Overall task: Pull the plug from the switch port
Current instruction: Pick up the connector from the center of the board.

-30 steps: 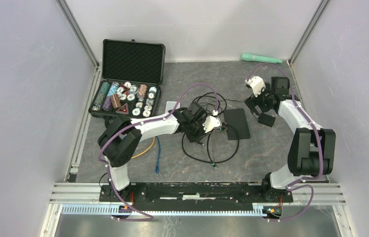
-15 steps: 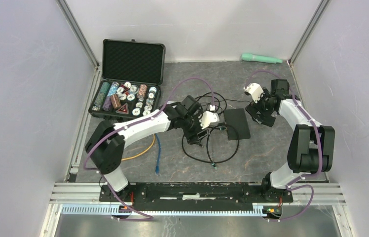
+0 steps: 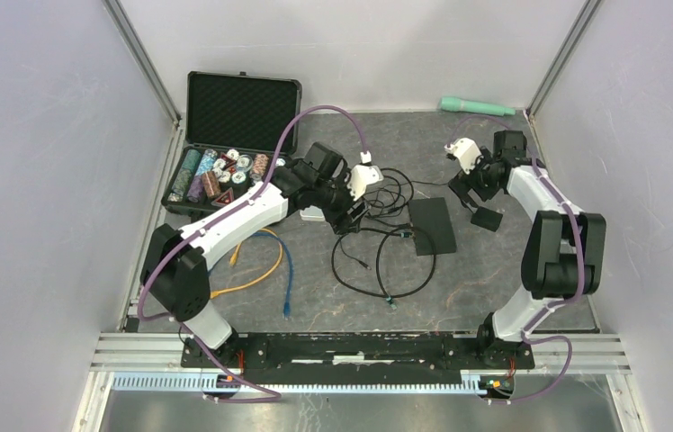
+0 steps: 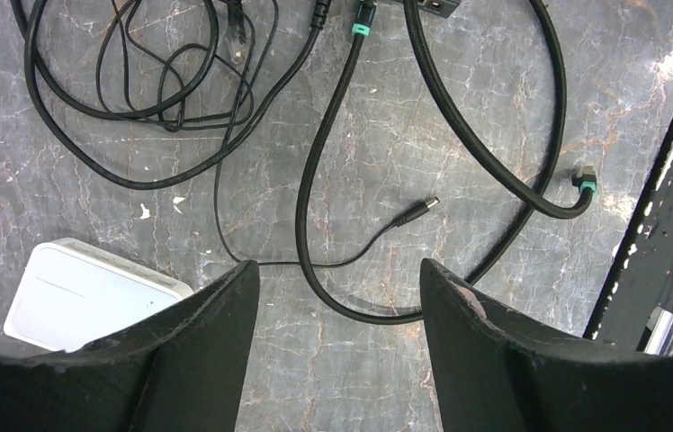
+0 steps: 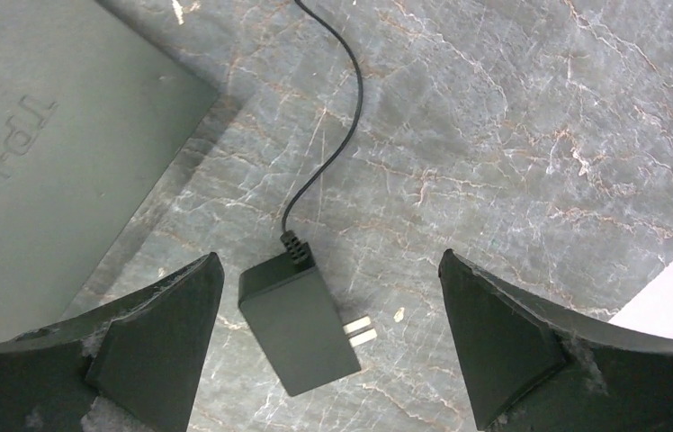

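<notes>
A dark, marble-veined mat [image 3: 495, 288] covers the table, closed in by pale walls [image 3: 36, 180] on the left, back and right, with a black mounting bar [image 3: 360, 346] along the near edge.

At the back left an open case [image 3: 243, 112] stands against the wall, its tray full of poker chips [image 3: 225, 175]. In front of it a yellow cable [image 3: 256, 281] and a blue cable [image 3: 289, 288] curl across the mat, with a bare strip between them and the near edge.

A white box [image 4: 81, 292] lies just left of the left gripper [image 4: 337, 270], whose fingers stand well apart above the mat with nothing between them. Just ahead of them the barrel plug [image 4: 418, 209], on a thin cord, lies loose and apart from the switch [image 3: 432, 225]. Black cables [image 3: 378, 286] loop round it, one ending in a free teal-tipped plug [image 4: 585, 183]. A teal-collared plug [image 4: 362, 22] points towards the switch, though I cannot tell whether it sits in a port.

Right of the switch, the right gripper [image 5: 330, 259] hangs fully spread and empty over a power adapter [image 5: 299, 326] lying flat with its prongs bare. A green cylinder [image 3: 477, 106] rests along the back wall. The near right of the mat is bare up to the wall.
</notes>
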Controlling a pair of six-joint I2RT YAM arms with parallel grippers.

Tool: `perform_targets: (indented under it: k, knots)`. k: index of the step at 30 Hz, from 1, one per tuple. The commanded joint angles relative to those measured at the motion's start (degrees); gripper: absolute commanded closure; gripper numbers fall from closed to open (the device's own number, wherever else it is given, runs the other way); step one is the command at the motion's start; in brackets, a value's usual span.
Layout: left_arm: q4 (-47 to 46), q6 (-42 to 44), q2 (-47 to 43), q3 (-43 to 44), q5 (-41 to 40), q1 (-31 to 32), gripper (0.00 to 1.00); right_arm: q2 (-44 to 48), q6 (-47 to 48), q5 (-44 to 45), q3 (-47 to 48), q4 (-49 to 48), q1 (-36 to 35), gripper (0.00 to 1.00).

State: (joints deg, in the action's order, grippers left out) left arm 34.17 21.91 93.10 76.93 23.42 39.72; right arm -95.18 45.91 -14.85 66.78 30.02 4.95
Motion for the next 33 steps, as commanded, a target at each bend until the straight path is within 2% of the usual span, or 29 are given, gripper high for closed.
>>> perform_targets:
  k: [1,8,26,29,32,33]
  knots:
    - [-0.74,-2.42,0.33,0.68,-0.83,0.31,0.27,-4.64,-0.03,0.88,4.90,0.33,-0.01,0.05]
    - [-0.96,-2.16,0.46,0.51,-1.27,0.27,0.27,-8.45,0.07,1.31,4.76,-0.04,-1.71,0.14]
    - [-1.02,-1.70,0.14,0.16,-1.68,0.27,0.26,-16.08,3.23,5.47,8.15,4.10,-2.49,0.57]
    - [-1.47,-1.46,-0.19,-0.17,-2.38,0.27,0.26,-17.09,3.53,5.96,8.74,4.78,-2.40,0.70]
    - [-2.52,-1.31,-0.34,-0.37,-5.94,0.27,0.25,-16.44,3.21,5.85,9.57,4.82,-2.33,0.89]
    - [-2.97,-1.76,-0.14,-0.22,-8.34,0.27,0.21,-15.94,2.89,5.42,10.38,5.06,-2.31,0.97]
